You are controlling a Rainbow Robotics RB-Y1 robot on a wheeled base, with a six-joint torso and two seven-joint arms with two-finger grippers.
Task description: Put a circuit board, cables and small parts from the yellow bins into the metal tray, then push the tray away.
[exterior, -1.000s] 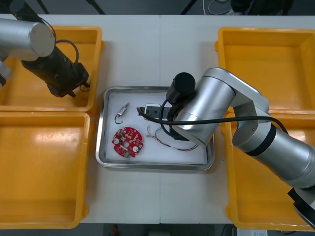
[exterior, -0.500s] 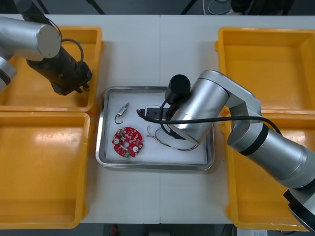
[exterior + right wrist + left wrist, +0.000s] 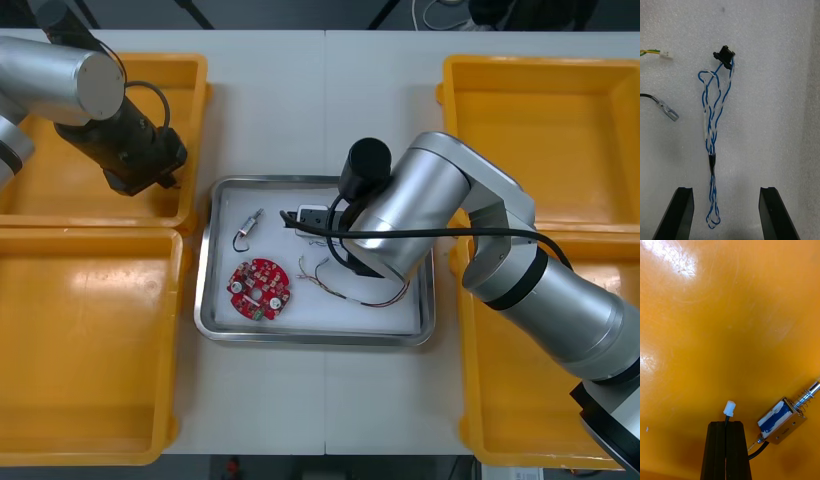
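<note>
In the near part of the metal tray [image 3: 212,300] lies the round red circuit board [image 3: 259,290]. Just beyond it, the right tool [image 3: 726,191] hangs over the tray's white floor with its fingers wide apart. The twisted blue and white cable [image 3: 713,123] lies loose between them, gripped by nothing. Raise this tool straight up before swinging it aside, so that neither finger drags the cable.

Farther off, over the far left yellow bin [image 3: 190,80], the left tool [image 3: 726,423] is closed tight on the black cable [image 3: 757,453] of a small metal part [image 3: 782,423] just beside the fingers. Lift it clear of the bin wall, then carry it to bare tray floor.

Since half a second ago, the right arm has shifted toward the tray's far side, uncovering more of the red and yellow cable [image 3: 385,300]. The left tool has barely moved.
</note>
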